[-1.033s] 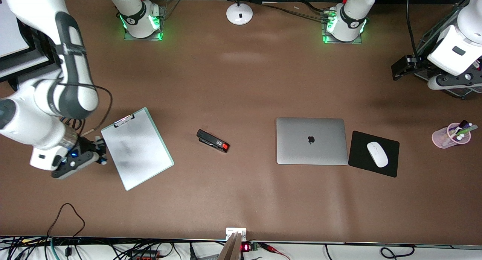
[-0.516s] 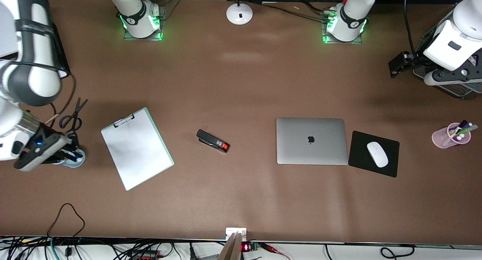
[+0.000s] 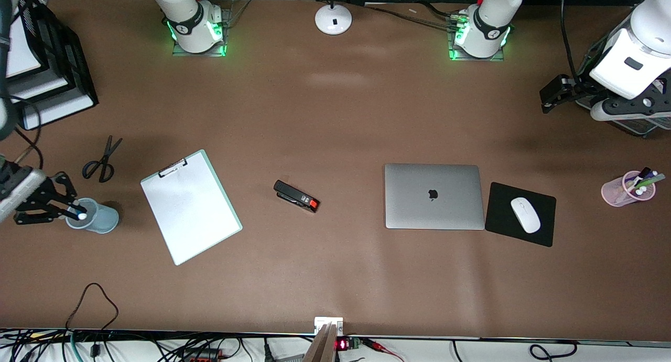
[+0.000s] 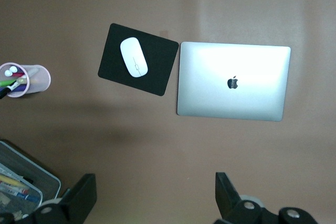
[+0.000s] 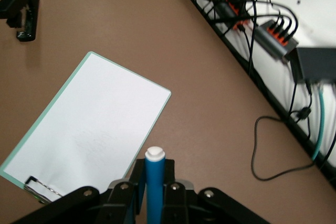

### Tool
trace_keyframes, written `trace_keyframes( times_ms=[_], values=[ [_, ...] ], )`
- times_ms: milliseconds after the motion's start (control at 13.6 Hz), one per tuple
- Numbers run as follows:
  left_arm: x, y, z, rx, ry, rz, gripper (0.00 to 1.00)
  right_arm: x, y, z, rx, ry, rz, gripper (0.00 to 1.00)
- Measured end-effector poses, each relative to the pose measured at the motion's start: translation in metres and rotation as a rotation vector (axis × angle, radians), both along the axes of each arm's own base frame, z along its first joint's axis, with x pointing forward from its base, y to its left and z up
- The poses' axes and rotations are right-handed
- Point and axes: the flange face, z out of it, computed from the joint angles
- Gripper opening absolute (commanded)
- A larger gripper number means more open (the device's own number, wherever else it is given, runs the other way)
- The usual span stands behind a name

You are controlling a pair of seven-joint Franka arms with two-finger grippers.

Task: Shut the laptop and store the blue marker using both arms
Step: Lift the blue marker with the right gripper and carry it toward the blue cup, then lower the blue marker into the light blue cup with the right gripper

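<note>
The laptop lies closed on the table, lid up with the dark logo showing; it also shows in the left wrist view. My right gripper is shut on the blue marker, whose white end is over the mouth of a light blue cup at the right arm's end of the table. In the right wrist view the marker stands between the fingers. My left gripper is open and empty, up in the air at the left arm's end of the table; its own view shows the laptop, mouse pad and pen cup.
A clipboard, scissors and a black-and-red stapler lie toward the right arm's end. A black mouse pad with a white mouse lies beside the laptop. A pink pen cup stands at the left arm's end. Black stacked trays stand near the right arm's base.
My right gripper has carried the marker away from the clipboard toward the right arm's end of the table and now holds it over the blue cup. The left gripper shifted slightly.
</note>
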Motion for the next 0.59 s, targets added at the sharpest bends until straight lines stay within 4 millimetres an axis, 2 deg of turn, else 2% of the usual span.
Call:
trace_keyframes(
  times_ms=[148,295,590],
  values=[
    [-0.002,-0.002,0.003,0.0,-0.008,-0.009,1.0,-0.008,-0.018,-0.004,0.048,-0.026,0.067,0.0],
    [-0.002,-0.002,0.004,0.0,-0.009,-0.01,1.0,-0.018,-0.027,-0.009,0.092,-0.025,0.155,0.0],
    [-0.001,0.009,0.003,-0.004,-0.006,0.005,1.0,-0.036,-0.024,-0.006,0.208,0.037,0.368,0.0]
  ],
)
